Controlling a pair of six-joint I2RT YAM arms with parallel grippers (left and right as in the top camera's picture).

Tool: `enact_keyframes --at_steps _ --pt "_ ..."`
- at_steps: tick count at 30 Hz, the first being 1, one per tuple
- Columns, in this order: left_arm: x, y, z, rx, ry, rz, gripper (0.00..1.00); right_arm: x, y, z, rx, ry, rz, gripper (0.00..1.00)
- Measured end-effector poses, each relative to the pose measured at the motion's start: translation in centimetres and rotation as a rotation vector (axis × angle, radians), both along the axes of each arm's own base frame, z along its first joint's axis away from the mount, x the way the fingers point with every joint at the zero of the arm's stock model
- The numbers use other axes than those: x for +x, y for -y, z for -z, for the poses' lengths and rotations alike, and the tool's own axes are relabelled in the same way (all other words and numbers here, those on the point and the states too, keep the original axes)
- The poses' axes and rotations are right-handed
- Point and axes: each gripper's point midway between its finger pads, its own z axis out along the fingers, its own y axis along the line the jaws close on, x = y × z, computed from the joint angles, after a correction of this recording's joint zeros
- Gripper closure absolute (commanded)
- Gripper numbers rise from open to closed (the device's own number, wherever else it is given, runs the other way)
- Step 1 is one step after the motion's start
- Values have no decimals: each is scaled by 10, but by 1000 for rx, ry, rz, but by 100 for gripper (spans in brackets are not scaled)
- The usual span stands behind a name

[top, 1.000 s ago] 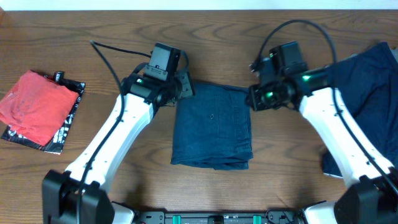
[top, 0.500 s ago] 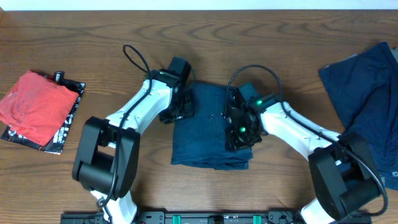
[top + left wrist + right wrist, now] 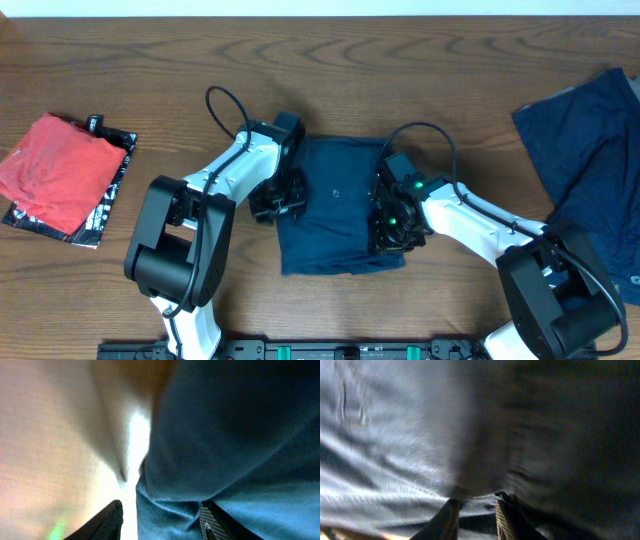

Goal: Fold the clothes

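1. Far left of the table (image 3: pixel 400 70): a red cloth (image 3: pixel 55 165) lies crumpled on a black printed packet (image 3: pixel 105 205), well apart from both arms.

2. Left gripper (image 3: pixel 285 203): positioned at the left edge of the folded shorts (image 3: pixel 335 210), about mid-height of that edge. In the left wrist view the two fingers (image 3: pixel 107 522) stand apart. The left one is over bare table, and the right one is on the fabric. The stitched edge of the shorts lies between them. A strip of bright table shows between the left finger and the cloth, so the jaws are parted and clamp nothing.

3. Folded shorts: centre of the table, lying flat as a compact, upright navy rectangle, with the layered edge at the bottom.

4. Right gripper (image 3: pixel 388 232): set down on the right edge of the folded shorts, toward the lower corner. In the right wrist view the fingers (image 3: pixel 447 520) stand close together, with a narrow gap and fabric bunched at their tips. Whether they pinch the cloth cannot be determined.

5. Far right: an unfolded navy garment (image 3: pixel 585 140) lies spread out, running off the frame edge and apart from the folded shorts.
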Motion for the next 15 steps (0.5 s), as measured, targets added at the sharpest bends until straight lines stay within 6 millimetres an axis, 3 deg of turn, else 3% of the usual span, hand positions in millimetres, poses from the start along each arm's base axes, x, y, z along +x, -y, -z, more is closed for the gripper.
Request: enact_keyframes --at_steps 3,5,7,9,10,12,13,15 --pt "-28 0 -4 -6 -113 -8 49 28 17 0 -52 93 67 72" --pt "-36 4 -7 -24 -147 -6 48 60 37 -1 -116 193 133 71" --pt "-39 7 -10 -34 -150 -1 47 96 73 -4 -241 297 213 70" --pt "-38 8 -16 -45 -128 0 46 117 106 -8 -348 338 263 69" --pt "-35 8 -22 -54 -100 2 45 126 120 -14 -391 348 276 68" --pt "-22 9 -37 -74 6 13 28 146 132 -35 -432 388 287 67" --pt "-10 10 -46 -87 86 22 17 157 131 -49 -432 411 286 67" --pt "16 14 -66 -114 259 46 12 176 123 -77 -409 461 282 67"
